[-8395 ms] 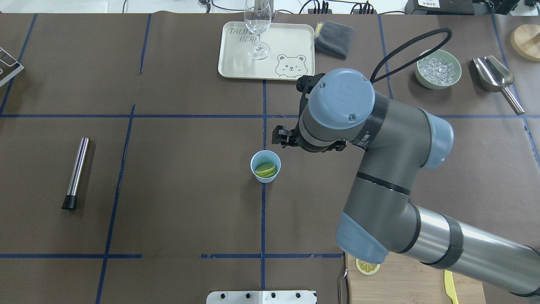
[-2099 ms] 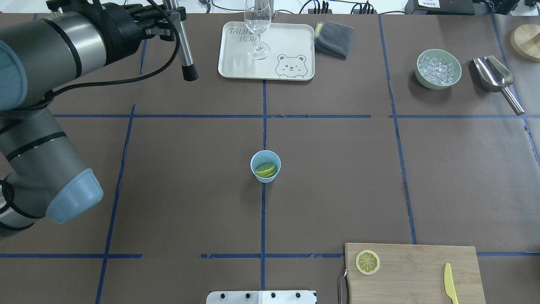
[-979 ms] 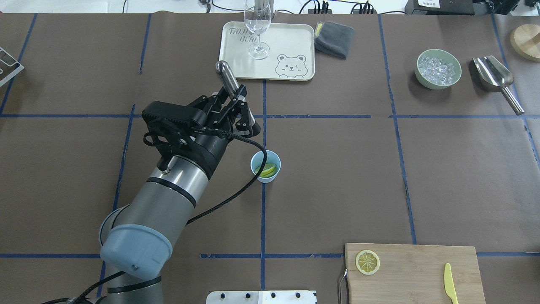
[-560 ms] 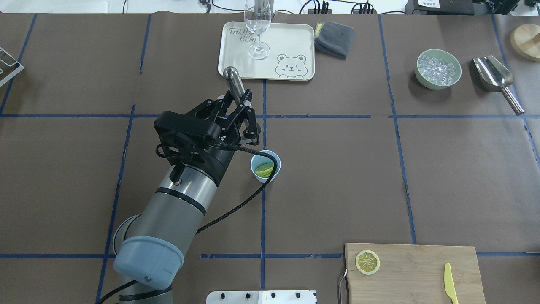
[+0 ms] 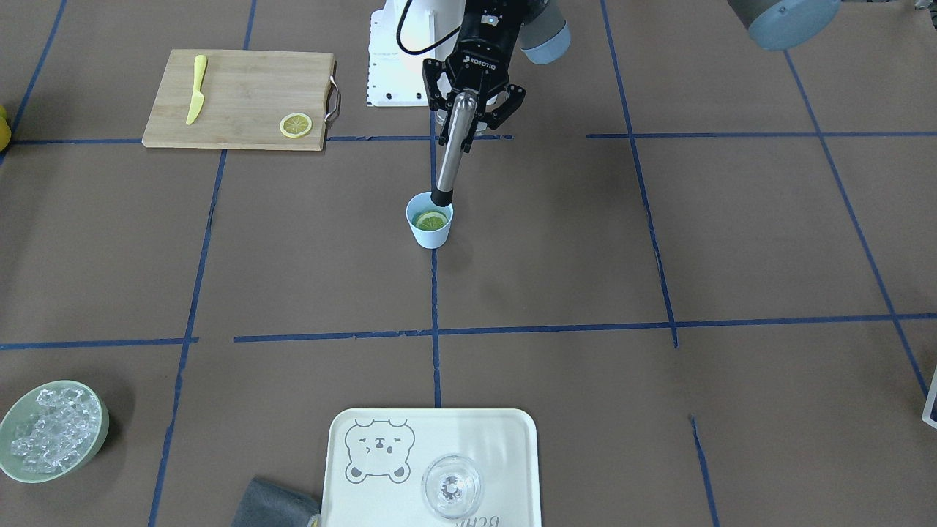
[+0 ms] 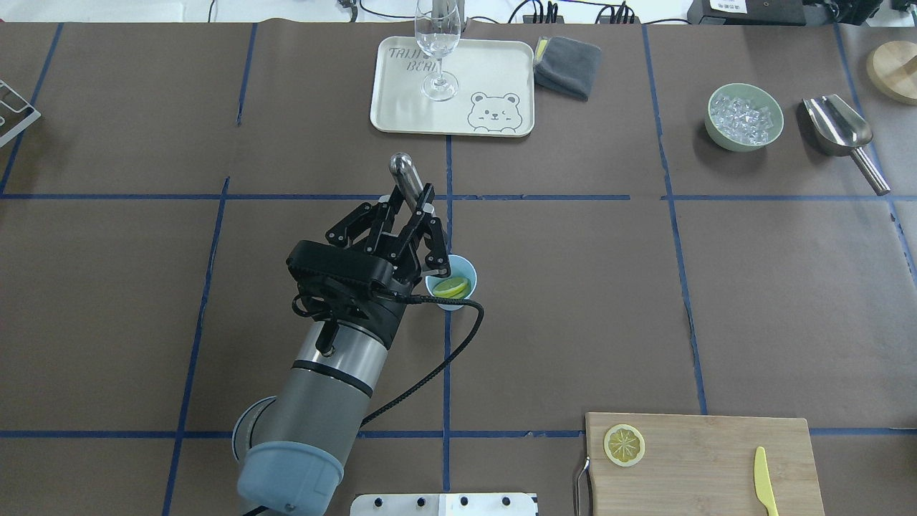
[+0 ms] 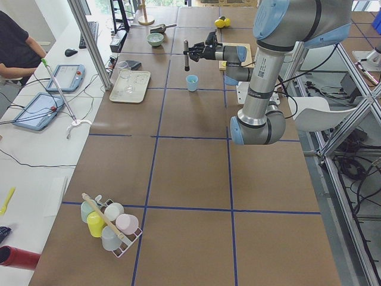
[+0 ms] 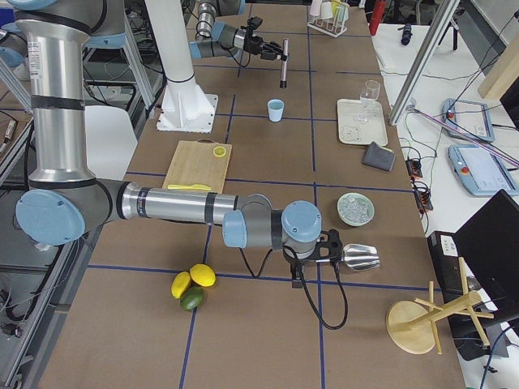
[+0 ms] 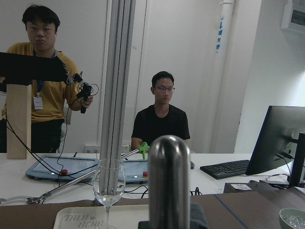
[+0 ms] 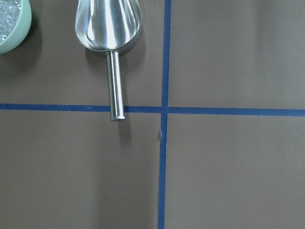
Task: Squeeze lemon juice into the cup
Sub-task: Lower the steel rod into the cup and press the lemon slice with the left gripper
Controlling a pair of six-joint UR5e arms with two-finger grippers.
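Observation:
The light-blue cup (image 6: 462,273) stands at the table's middle with lemon slices (image 6: 452,288) inside; it also shows in the front view (image 5: 430,230) with the slices (image 5: 430,219). My left gripper (image 6: 419,208) is shut on a steel muddler (image 5: 452,150) and holds it upright, black tip down, just over the cup's mouth. The muddler's round top shows low in the left wrist view (image 9: 168,181). Another lemon slice (image 6: 624,444) lies on the cutting board (image 6: 702,466). My right gripper (image 8: 331,245) shows only in the exterior right view, beside the steel scoop (image 8: 361,257); it is open.
A yellow knife (image 6: 765,480) lies on the board. A tray (image 6: 494,72) with a stemmed glass (image 6: 437,43) and a grey cloth (image 6: 569,66) are at the back. A green bowl of ice (image 6: 745,117) sits at the right, by the scoop (image 10: 108,28).
My left arm has carried the muddler from the left to just over the cup. Before that, the right arm left the cup's side and went off to the right.

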